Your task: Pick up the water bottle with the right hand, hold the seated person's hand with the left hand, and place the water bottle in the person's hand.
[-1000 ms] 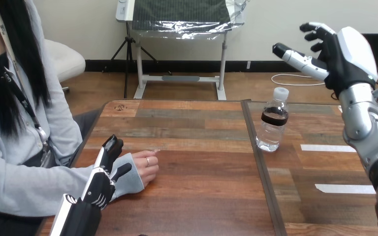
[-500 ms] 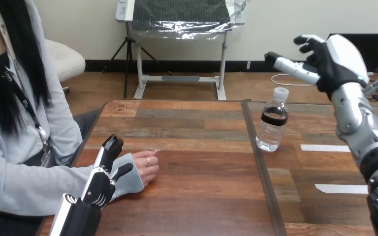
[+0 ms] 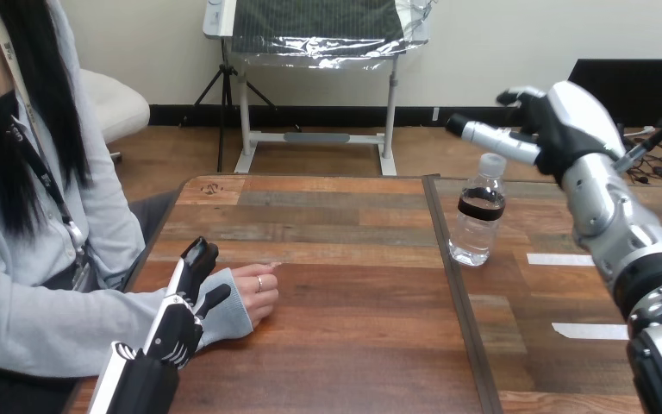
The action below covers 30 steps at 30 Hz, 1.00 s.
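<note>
A clear water bottle [image 3: 478,213] with a white cap and a dark label band stands upright on the table, right of the middle seam. My right hand [image 3: 545,126] hangs in the air just above and to the right of the cap, open, thumb stretched out to the left, touching nothing. At the lower left my left hand [image 3: 181,306] is held open in the air with straight fingers, well above the person's wrist, over the grey sleeve cuff. The person's hand [image 3: 255,292] rests on the table, fingers curled under, holding nothing.
The wooden table [image 3: 345,345] has a dark seam running front to back left of the bottle. Two white tape strips [image 3: 599,330] lie on its right part. The person sits at the left side, forearm across the table's edge.
My right hand has come down and to the left, from high at the right toward the bottle's cap. The left hand, the person's hand and the bottle have stayed put.
</note>
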### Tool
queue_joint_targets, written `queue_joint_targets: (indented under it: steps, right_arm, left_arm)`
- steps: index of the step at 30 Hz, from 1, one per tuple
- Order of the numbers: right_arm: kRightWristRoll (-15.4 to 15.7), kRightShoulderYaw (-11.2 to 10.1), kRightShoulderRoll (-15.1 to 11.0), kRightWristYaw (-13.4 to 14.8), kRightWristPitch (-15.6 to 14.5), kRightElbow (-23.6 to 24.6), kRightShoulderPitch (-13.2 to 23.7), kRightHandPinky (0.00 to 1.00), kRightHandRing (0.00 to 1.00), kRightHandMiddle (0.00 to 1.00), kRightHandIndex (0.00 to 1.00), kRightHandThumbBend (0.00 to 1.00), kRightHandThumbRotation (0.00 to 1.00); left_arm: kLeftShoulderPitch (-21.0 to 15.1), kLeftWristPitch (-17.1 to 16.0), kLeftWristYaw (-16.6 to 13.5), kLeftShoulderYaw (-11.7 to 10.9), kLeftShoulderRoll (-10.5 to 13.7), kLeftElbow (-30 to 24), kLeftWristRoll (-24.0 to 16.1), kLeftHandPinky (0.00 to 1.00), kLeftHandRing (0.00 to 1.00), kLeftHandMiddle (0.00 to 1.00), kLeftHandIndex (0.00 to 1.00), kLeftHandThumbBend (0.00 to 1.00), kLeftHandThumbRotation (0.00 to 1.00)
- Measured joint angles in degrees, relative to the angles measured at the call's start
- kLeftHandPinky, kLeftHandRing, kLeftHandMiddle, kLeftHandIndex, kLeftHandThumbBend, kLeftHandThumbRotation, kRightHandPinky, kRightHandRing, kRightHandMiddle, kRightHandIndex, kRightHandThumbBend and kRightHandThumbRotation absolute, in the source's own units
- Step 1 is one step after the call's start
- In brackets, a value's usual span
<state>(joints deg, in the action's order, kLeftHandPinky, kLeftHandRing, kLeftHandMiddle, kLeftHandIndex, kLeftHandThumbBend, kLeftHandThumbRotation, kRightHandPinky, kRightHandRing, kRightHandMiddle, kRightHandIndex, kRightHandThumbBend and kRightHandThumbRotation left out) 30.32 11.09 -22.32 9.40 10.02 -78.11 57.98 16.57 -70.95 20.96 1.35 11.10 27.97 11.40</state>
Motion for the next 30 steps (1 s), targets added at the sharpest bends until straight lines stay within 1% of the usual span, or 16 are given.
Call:
queue_joint_targets:
  steps: [11,21,30]
  right_arm:
    - [0.08,0.18,1.56,-1.91,-2.24,-1.17,-0.01,0.7,0.8,0.83,0.87,0.91,0.83]
    - [0.41,0.59,2.43,-2.32,-3.83,-1.31,-0.05,0.7,0.8,0.83,0.87,0.92,0.8]
    - [0.93,1.03,2.62,-2.32,-4.17,-1.31,-0.43,0.71,0.81,0.84,0.87,0.94,0.81]
  left_arm:
    - [1.21,0.04,-0.23,-0.02,-0.03,-1.38,-0.47,0.9,1.0,1.0,1.0,1.0,0.58]
    - [1.9,-0.07,-0.26,0.05,-0.04,-1.61,-0.51,0.91,1.0,1.0,1.0,1.0,0.58]
    - [2.96,-1.07,-0.46,0.04,-0.03,-1.61,-0.47,0.9,1.0,1.0,1.0,1.0,0.56]
